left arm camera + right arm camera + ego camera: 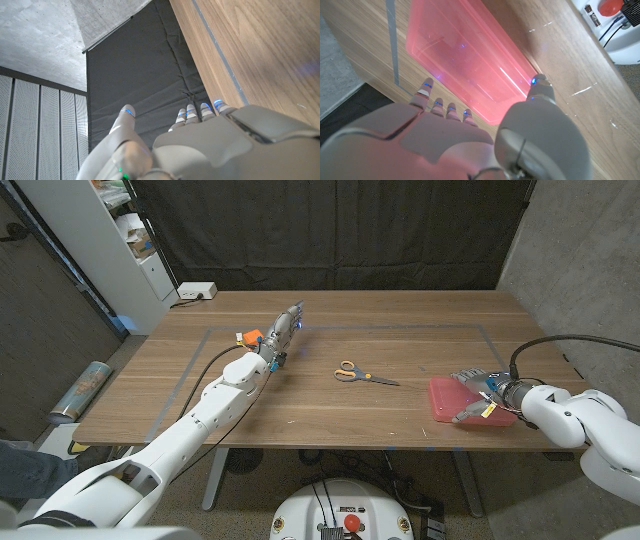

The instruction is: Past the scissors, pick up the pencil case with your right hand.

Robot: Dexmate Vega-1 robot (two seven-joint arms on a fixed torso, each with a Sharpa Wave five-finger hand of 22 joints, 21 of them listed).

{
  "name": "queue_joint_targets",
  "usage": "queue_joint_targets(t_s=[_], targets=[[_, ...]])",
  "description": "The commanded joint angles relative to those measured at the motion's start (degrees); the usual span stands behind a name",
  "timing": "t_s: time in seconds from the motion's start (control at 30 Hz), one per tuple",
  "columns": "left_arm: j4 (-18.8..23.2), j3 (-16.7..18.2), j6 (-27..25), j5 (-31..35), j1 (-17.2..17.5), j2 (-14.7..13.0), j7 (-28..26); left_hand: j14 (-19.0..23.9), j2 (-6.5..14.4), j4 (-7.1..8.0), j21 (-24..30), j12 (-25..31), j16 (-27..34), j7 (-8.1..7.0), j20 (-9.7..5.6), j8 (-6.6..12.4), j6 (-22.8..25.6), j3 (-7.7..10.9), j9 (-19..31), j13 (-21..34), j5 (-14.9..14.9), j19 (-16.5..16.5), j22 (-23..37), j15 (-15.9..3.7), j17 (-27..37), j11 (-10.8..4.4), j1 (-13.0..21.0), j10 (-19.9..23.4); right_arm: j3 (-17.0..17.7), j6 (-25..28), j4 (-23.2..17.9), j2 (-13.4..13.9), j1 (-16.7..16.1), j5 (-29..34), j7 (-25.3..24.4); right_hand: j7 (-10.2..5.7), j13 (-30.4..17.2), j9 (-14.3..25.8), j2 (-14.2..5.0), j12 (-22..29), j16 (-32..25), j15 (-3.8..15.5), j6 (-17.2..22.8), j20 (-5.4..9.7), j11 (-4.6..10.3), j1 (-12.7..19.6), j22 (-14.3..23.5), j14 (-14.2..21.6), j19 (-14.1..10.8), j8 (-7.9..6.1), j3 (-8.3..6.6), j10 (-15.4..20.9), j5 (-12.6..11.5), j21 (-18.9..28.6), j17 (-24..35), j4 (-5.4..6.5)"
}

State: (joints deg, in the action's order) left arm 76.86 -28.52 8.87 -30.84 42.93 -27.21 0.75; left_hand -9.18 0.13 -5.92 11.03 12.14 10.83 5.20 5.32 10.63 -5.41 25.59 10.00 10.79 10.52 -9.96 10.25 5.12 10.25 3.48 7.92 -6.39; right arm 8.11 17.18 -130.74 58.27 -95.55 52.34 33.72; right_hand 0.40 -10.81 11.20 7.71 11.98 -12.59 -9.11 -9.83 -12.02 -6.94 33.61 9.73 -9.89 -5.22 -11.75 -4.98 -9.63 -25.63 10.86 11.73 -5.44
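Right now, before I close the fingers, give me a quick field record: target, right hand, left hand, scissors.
target: pink pencil case, lying flat near the table's right end
right hand: at the case's right end, fingers on one side and thumb on the other, no firm grip visible
left hand: stretched out over the table, just left of the middle, holding nothing
scissors: mid-table, left of the case, untouched

You've got a wooden table (pixel 320 415) with a taped grey rectangle outline (pixel 350 328) marked across its top. The scissors (pixel 362 375), orange handles, lie near the middle inside that outline. The pink pencil case (pixel 455 402) lies flat toward your right side, by the tape's right edge. A small orange block (pixel 252 335) sits on your left wrist.
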Motion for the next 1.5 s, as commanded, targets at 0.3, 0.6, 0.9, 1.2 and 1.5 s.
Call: queue_joint_targets(t_s=[0.3, 0.6, 0.9, 1.2, 1.5], targets=[[-1.4, -0.8, 0.0, 0.2, -0.7, 0.9, 0.5, 0.0, 0.4, -0.31, 0.3, 0.0, 0.1, -0.21, 0.49, 0.11, 0.0, -0.16, 0.2, 0.3, 0.0, -4.9, 0.2, 0.17, 0.2, -0.17, 0.1, 0.2, -3.7, 4.4, 2.9, 4.5, 1.2, -6.5, -6.0, -0.84, -0.2, 0.1, -1.27, 1.0, -1.0, 1.12, -8.2, -0.08, 1.23, 1.1, 0.3, -2.7, -2.7, -1.17, 0.83, -7.2, -0.1, 1.0, -0.1, -0.15], [-1.9, -0.8, 0.2, 0.1, -0.9, 1.1, 0.9, 0.0, 0.5, -0.34, 0.3, 0.0, 0.0, -0.27, 0.63, 0.11, 0.0, -0.2, 0.2, 0.3, 0.0, -5.0, 0.2, 0.13, 0.2, -0.39, 0.1, 0.2, -5.1, 5.3, 4.0, 5.9, 0.6, -7.8, -12.5, -2.23, -0.4, 0.1, -2.5, 2.5, -3.2, 3.64, 0.1, 0.03, 2.86, 4.2, 0.4, 5.8, -15.8, -2.38, 2.16, 1.3, -1.0, 3.7, 0.0, -0.77], [-2.6, -0.8, 0.5, 0.0, -0.9, 1.3, 1.1, 0.0, 0.5, -0.36, 0.3, 0.0, 0.1, -0.28, 0.65, 0.11, 0.0, -0.23, 0.2, 0.3, 0.0, -5.0, 0.2, 0.2, 0.2, -0.42, 0.1, 0.2, -5.3, 5.2, 4.7, 6.8, -0.4, -9.5, -17.4, -4.29, -0.4, -0.1, -4.63, 4.3, -6.4, 7.64, 12.5, 1.1, 5.06, 8.3, 0.3, 17.2, -29.3, -3.99, 3.0, 14.1, -2.2, 4.9, 0.7, -1.16], [-3.3, -0.9, 0.7, -0.1, -1.2, 1.6, 1.5, 0.2, 0.5, -0.39, 0.3, 0.0, 0.1, -0.27, 0.97, 0.11, 0.0, -0.28, 0.2, 0.3, 0.0, -4.9, 0.2, 0.32, 0.2, -0.35, 0.1, 0.1, -5.9, 5.3, 5.1, 8.3, -0.4, -11.7, -19.2, -5.15, -0.5, 0.0, -5.7, 4.9, -8.0, 9.05, 16.7, 5.03, 6.11, 9.6, 0.3, 22.9, -34.1, -4.32, 3.17, 19.4, -2.4, 5.2, 1.0, -1.1], [-4.1, -0.9, 0.7, -0.1, -1.9, 1.7, 1.9, 0.2, 0.5, -0.41, 0.4, -0.1, 0.1, -0.28, 1.3, 0.11, 0.0, -0.34, 0.2, 0.3, 0.0, -4.9, 0.2, 0.32, 0.2, -0.4, 0.1, 0.1, -7.1, 6.2, 5.3, 9.0, 0.1, -12.9, -21.9, -5.63, -0.6, 0.0, -6.73, 5.5, -8.5, 9.77, 19.7, 5.57, 7.45, 10.8, 0.3, 24.8, -35.5, -4.76, 2.92, 22.9, -2.3, 4.9, 1.2, -1.18]])
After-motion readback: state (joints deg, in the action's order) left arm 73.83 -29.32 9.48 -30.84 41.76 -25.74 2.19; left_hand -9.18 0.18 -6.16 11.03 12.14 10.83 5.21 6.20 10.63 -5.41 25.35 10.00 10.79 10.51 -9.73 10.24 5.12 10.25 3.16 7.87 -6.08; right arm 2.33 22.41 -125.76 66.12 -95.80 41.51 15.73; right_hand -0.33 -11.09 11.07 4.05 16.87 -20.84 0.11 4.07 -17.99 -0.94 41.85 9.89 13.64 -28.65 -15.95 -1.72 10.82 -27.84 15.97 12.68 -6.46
